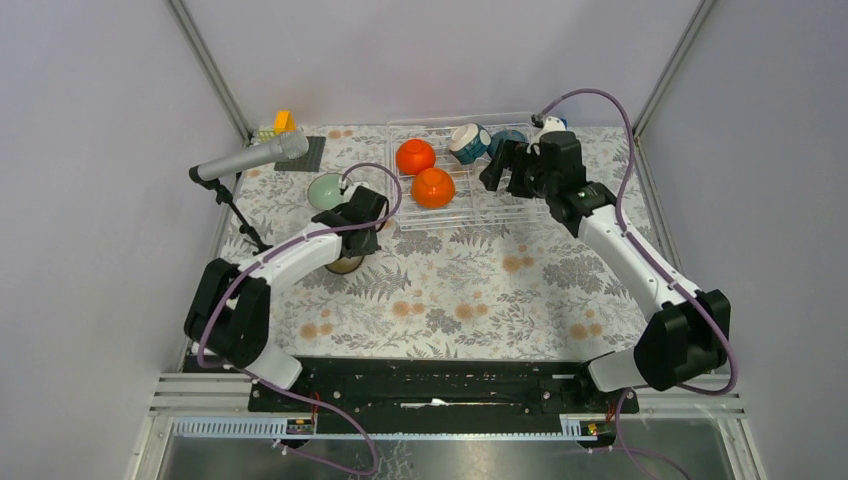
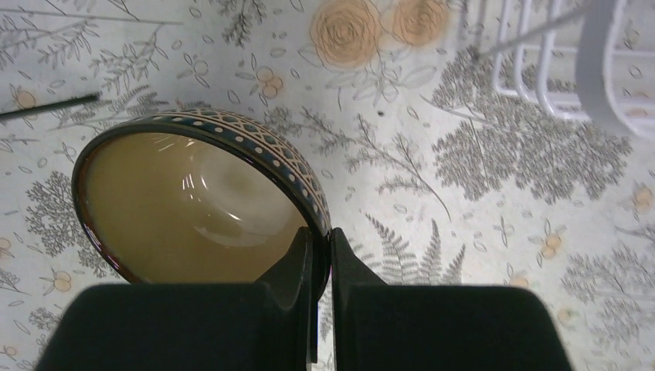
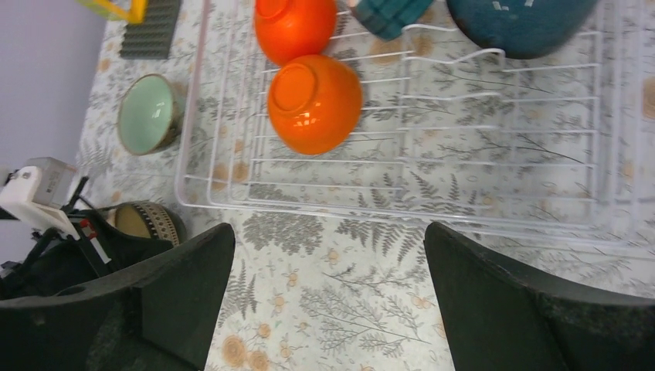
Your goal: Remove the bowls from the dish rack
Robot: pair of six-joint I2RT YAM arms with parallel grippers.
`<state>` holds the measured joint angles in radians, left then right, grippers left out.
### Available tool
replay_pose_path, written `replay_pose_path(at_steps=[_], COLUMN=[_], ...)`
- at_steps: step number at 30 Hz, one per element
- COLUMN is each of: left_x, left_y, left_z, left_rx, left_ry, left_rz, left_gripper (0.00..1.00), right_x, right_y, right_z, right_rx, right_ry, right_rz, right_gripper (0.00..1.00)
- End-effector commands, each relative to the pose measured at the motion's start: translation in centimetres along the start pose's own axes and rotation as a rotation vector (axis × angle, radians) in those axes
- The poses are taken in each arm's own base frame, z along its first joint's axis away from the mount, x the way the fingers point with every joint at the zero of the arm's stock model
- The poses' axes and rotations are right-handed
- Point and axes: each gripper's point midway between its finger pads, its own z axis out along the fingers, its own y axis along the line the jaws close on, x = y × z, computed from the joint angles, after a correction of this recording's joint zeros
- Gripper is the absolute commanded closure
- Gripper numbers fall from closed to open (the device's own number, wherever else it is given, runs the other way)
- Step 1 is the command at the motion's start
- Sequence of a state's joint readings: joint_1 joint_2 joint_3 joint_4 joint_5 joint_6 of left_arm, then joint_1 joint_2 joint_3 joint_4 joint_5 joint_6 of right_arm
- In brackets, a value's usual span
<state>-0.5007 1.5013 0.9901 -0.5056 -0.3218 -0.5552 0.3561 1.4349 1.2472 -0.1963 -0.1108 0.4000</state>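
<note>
My left gripper [image 2: 320,233] is shut on the rim of a dark brown bowl [image 2: 193,201] with a patterned band and a cream inside. It holds the bowl low over the floral cloth, left of the dish rack [image 1: 470,222]. Only an edge of that bowl [image 1: 345,266] shows under the gripper from above. Two orange bowls [image 1: 415,156] [image 1: 433,187] lie upturned in the rack, and teal bowls [image 1: 468,143] stand at its back. My right gripper [image 3: 328,232] is open and empty over the rack's right part [image 3: 386,205], looking down on an orange bowl [image 3: 315,103]. A mint green bowl [image 1: 327,191] stands on the cloth.
A microphone on a stand [image 1: 250,158] leans over the table's left side. A dark mat [image 1: 305,155] and a yellow block [image 1: 284,121] lie at the back left. The rack's corner [image 2: 602,69] is close to the right of the left gripper.
</note>
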Motion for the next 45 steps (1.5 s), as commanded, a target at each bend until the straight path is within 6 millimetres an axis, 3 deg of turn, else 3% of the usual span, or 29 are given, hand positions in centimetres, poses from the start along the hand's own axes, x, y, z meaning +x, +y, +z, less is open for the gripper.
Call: replay_pose_path(at_steps=[1,8,10,11,14,24,28,34,39,42,45], left_x=[-5.1,-5.2,-5.3,-5.4,-6.0,-7.1,-7.1,-6.4,-5.4,-5.2,-4.9], left_y=[0.0,0.1,-0.1,-0.3,-0.6,-2.3,-2.4,-5.5,-6.2,-6.0,-6.2], left_z=[0.2,2.1,2.2,2.1,1.4,-2.3,-3.5,-6.8,-8.2,-8.5,-8.8], left_rx=[-0.091,-0.157,-0.151,-0.144,-0.115,0.065,0.105,0.402,0.507,0.512,0.537], left_ry=[-0.152,-0.138,-0.135,-0.137,-0.155,-0.218,-0.236,-0.295,-0.305,-0.311,-0.316], left_rz=[-0.043,-0.031,-0.032,-0.033,-0.048,-0.056,-0.101,-0.169,-0.157,-0.144,-0.128], left_gripper=[1.00,0.86,0.53,0.45,0.42,0.34,0.34,0.31,0.27,0.20,0.06], right_x=[-2.8,-2.8,-2.4,-2.0,-1.8,-1.6,-1.3,-1.1,0.0,0.4,0.6], right_y=[-1.7,-2.5,-2.9,-3.2,-4.8,-5.8,-5.2,-5.0,-2.4,-1.3,-1.5], right_z=[-2.2,-2.9,-2.5,-2.3,-1.6,-0.5,-0.1,0.6,1.6,1.8,2.4], right_rx=[0.102,0.109,0.133,0.152,0.263,0.325,0.281,0.250,0.092,0.025,0.032], right_ry=[-0.163,-0.274,-0.248,-0.225,-0.192,-0.121,-0.103,-0.088,0.010,0.031,0.051], right_rz=[-0.022,0.038,0.047,0.046,0.119,0.074,0.081,0.102,0.050,0.044,0.031], right_gripper=[0.00,0.00,0.00,0.00,0.00,0.00,0.00,0.00,0.00,0.00,0.00])
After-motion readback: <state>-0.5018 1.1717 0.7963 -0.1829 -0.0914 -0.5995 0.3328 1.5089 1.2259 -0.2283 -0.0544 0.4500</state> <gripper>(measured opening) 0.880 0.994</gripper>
